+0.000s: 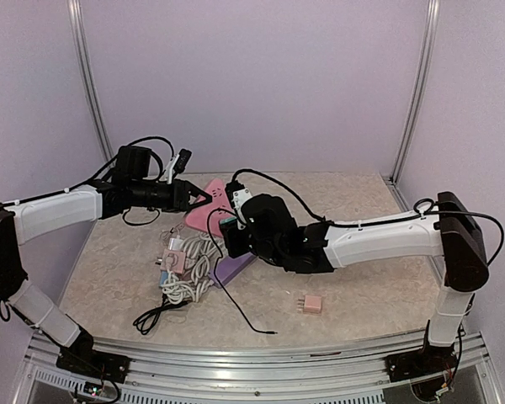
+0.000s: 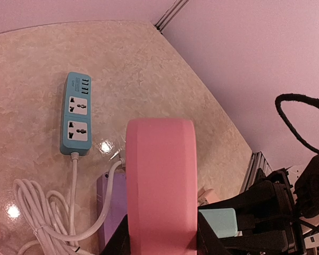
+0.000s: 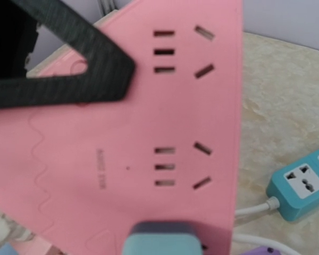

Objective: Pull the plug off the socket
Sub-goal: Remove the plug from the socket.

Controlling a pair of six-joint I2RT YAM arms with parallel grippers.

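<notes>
I see white shells and black joints on my left arm at nine o'clock and right arm at three o'clock, looping black cables, and a black left gripper.

Plug blurred and half beyond the frame's bottom edge.

- You'll find a teal power strip at 10 o'clock in the left wrist view, flat on the marbled table, sockets up.
- A bundled white cable lies at 8 o'clock in the top view.
- A purple strip lies just beside that bundle, partly hidden.
- A small pink adapter sits alone at 5 o'clock, well apart.
</notes>
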